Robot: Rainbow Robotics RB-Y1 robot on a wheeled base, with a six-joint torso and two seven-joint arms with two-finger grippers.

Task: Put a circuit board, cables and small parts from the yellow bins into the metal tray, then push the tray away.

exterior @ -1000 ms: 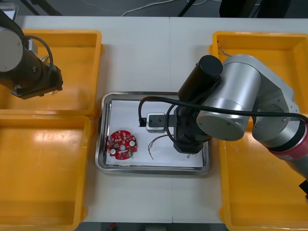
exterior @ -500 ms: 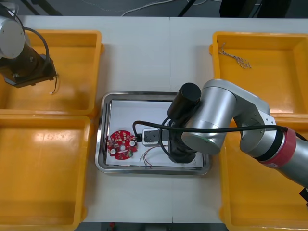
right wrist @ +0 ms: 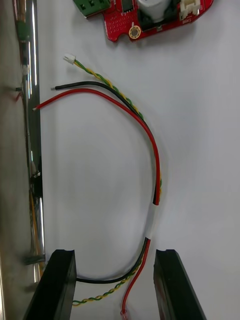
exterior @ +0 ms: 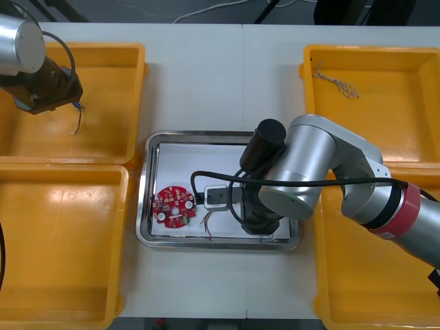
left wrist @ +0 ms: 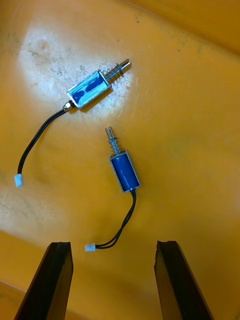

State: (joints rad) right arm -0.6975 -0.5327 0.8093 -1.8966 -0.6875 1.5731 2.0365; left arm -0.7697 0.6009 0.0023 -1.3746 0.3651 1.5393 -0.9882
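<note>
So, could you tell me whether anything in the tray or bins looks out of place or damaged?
Nothing stands out. The circuit board lies flat in the metal tray, the cable bundle curls inside it under the open right gripper, and the left gripper hangs open over two small metal parts in a yellow bin.

The left end effector (left wrist: 114,247), fingers apart, hangs over two blue small metal parts (left wrist: 90,89) (left wrist: 124,172) in a bin (left wrist: 195,100).
</note>
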